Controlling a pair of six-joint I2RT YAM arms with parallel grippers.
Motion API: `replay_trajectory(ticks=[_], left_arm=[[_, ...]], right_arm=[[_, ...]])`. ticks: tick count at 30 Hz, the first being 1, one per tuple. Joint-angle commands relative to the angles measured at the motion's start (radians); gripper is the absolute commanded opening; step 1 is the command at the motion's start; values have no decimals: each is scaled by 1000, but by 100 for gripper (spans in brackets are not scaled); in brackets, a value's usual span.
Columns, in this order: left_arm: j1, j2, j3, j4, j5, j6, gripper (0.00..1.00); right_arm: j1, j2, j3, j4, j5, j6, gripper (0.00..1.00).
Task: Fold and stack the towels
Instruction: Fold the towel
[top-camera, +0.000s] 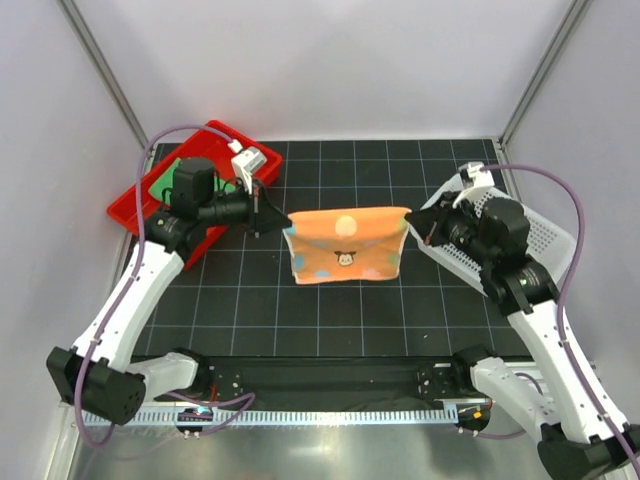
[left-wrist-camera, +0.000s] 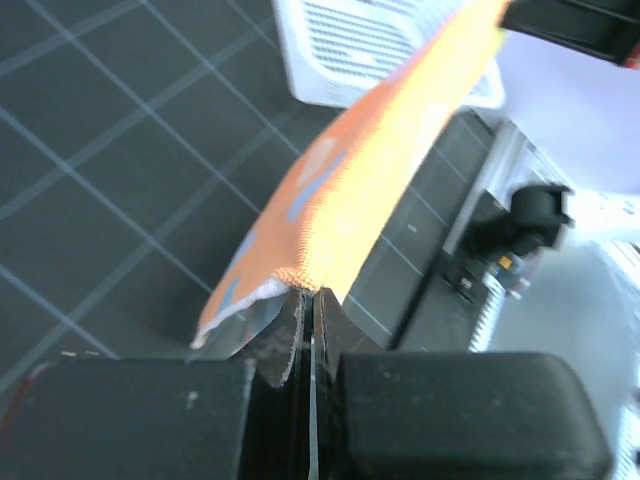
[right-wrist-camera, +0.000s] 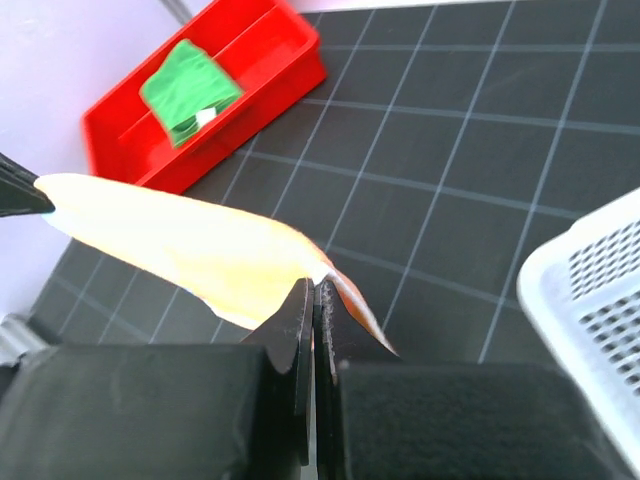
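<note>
An orange towel with pastel dots and a small cartoon face hangs stretched between both grippers above the black grid mat. My left gripper is shut on its upper left corner, and the left wrist view shows the cloth pinched at the jaw tips. My right gripper is shut on the upper right corner, with the towel edge running away from its tips. A plain green towel lies folded in the red tray at the far left.
The red tray sits at the mat's far-left corner behind my left arm. A white perforated basket stands at the right edge under my right arm. The arm-base rail runs along the near edge.
</note>
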Motion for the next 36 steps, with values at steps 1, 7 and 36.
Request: replay_trajectory(ticks=[1, 7, 36], left_arm=[[-46, -60, -42, -45, 45, -81, 0], [-76, 26, -11, -182, -113, -86, 0], [61, 810, 602, -271, -499, 48, 52]], right_arm=[[3, -76, -47, -16, -67, 85, 1], [25, -110, -130, 58, -21, 144, 1], [5, 892, 438, -45, 262, 72, 43]])
